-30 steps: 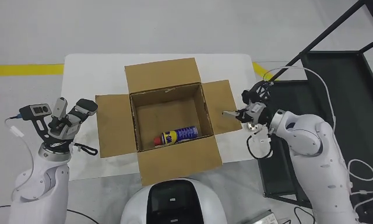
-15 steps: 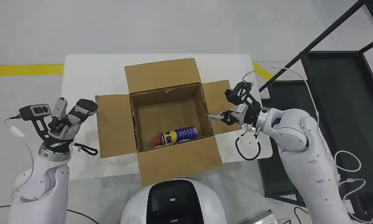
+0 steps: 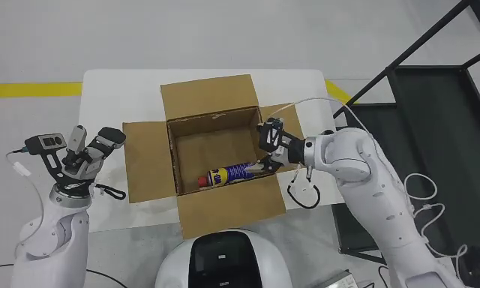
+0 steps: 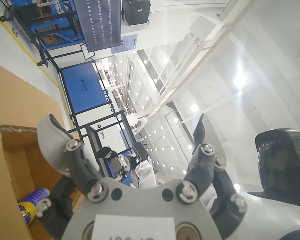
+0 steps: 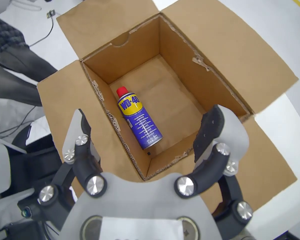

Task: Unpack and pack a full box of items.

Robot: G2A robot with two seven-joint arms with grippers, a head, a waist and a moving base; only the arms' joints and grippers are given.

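Observation:
An open cardboard box [image 3: 210,100] stands on the white table, its four flaps folded outward. A blue and yellow spray can [image 3: 227,173] with a red cap lies on its side on the box floor, against the near wall; the right wrist view shows the spray can [image 5: 139,119] in the box [image 5: 215,51] too. My right gripper [image 3: 265,151] hangs open over the box's right rim, above the can's base end, holding nothing. My left gripper [image 3: 96,144] is open and raised off the table's left edge, pointing up; its fingers [image 4: 51,132] hold nothing.
A dark metal rack [image 3: 420,115] stands close to the table's right side. Bare white tabletop [image 3: 112,100] shows left of and behind the box. A yellow floor line [image 3: 37,88] runs behind the table.
My right arm has swung left from beside the right flap to over the box's right rim. The left arm and the can have not moved.

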